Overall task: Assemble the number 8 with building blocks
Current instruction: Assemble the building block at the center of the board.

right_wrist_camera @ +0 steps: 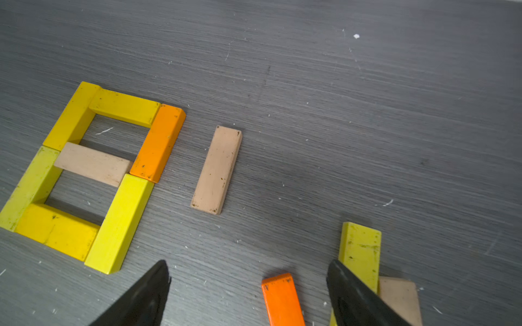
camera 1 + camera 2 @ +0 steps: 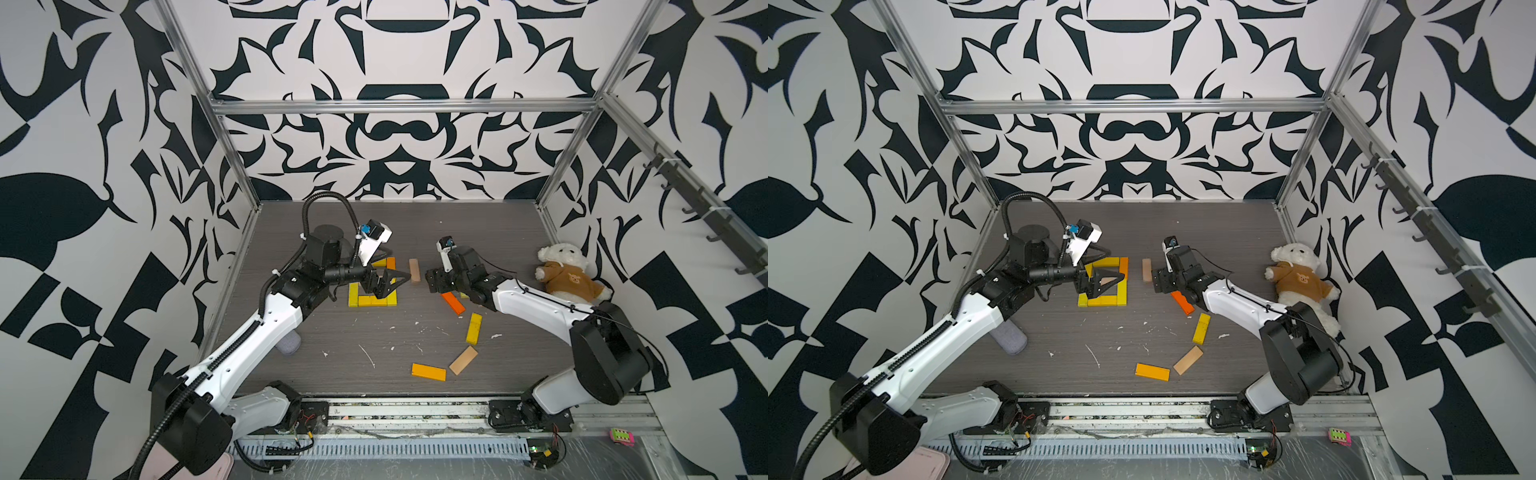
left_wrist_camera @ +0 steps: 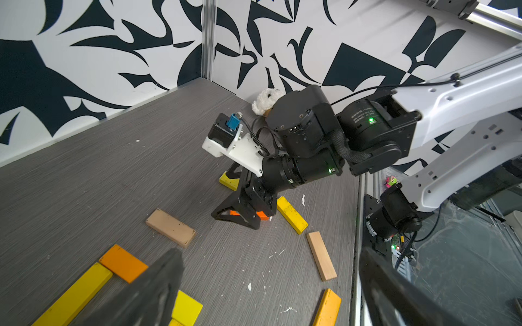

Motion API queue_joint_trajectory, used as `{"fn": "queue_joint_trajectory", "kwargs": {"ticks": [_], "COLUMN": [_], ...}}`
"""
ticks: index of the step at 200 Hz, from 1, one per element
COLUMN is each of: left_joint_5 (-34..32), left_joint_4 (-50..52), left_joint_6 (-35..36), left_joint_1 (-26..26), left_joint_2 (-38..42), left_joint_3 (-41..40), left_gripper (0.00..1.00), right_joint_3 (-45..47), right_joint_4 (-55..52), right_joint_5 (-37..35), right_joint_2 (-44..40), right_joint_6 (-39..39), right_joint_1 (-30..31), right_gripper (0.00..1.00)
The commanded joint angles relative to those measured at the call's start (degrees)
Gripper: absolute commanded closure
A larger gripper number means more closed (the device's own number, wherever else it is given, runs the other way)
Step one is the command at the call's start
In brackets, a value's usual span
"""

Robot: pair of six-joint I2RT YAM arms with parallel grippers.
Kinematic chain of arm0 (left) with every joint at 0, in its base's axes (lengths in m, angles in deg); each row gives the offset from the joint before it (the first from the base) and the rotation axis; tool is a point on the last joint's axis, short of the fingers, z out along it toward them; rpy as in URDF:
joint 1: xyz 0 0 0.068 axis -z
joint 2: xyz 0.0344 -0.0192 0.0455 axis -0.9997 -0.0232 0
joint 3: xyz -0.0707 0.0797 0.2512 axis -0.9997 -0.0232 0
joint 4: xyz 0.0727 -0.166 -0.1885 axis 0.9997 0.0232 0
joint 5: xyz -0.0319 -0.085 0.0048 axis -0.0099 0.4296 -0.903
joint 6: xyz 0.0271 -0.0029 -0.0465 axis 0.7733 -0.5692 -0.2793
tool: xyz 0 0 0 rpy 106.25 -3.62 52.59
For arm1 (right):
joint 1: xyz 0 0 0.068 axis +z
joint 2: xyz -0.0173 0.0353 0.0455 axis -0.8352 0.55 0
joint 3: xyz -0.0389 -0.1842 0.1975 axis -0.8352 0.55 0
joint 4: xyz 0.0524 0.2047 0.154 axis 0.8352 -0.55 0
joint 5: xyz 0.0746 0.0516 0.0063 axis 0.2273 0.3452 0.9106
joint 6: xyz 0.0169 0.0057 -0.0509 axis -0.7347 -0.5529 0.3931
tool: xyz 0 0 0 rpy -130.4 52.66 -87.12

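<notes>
Several building blocks lie flat in a two-loop figure [image 1: 121, 223], yellow and orange with a tan crossbar [image 1: 91, 163]. My left gripper [image 2: 395, 284] hovers over that figure, open and empty; its fingers [image 3: 166, 271] frame bare table. A loose tan block [image 1: 216, 169] lies just right of the figure. My right gripper [image 1: 249, 265] stands open astride one end of a red-orange block [image 1: 282, 299], which lies on the table with neither finger touching it. Beside it are a yellow block [image 1: 360, 248] and a tan one [image 1: 401, 296].
Loose blocks lie toward the front right: yellow [image 2: 473, 328], tan [image 2: 463, 360], orange [image 2: 429, 371]. A white teddy bear [image 2: 569, 274] in a brown shirt sits against the right wall. A grey cylinder [image 2: 289, 343] lies under my left arm. Patterned walls enclose the table.
</notes>
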Motion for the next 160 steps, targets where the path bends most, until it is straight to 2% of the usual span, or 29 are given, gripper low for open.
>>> {"fn": "queue_joint_trajectory", "kwargs": {"ticks": [1,21,35,57,85,111,133,160], "left_joint_5": [3.36,3.43,3.32,3.07,2.09,1.65,0.46,-0.38], "left_joint_4": [-0.35,-1.72,-2.81,-3.78,-3.16,-0.25,0.17,0.46], "left_joint_6": [1.54,1.98,2.03,2.17,2.63,4.48,5.39,5.85], "left_joint_1": [-0.31,-0.27,-0.24,-0.24,-0.25,-0.24,-0.28,-0.25], "left_joint_2": [-2.19,-3.14,-3.17,-2.35,-0.77,0.28,1.60,1.99], "left_joint_3": [4.50,4.56,3.80,2.08,0.81,1.36,0.57,0.25], "left_gripper": [0.01,0.01,0.01,0.01,0.01,0.01,0.01,0.00], "right_joint_3": [-2.94,-3.59,-4.01,-3.66,-2.69,-4.64,-4.14,-5.21], "right_joint_4": [-2.33,-3.97,-6.37,-7.78,-7.57,-11.87,-13.02,-17.92], "right_joint_5": [0.70,1.12,-1.37,-3.17,0.33,3.96,3.60,2.86], "right_joint_2": [-1.92,-1.59,-1.37,-1.33,-1.80,-0.81,-1.59,-0.93], "right_joint_6": [2.79,3.72,3.57,4.14,5.13,5.74,5.38,3.80], "right_joint_1": [-0.22,-0.16,-0.38,-1.01,-1.89,-2.25,-2.18,-2.18], "right_gripper": [0.11,0.12,0.19,0.21,0.24,0.25,0.23,0.25]}}
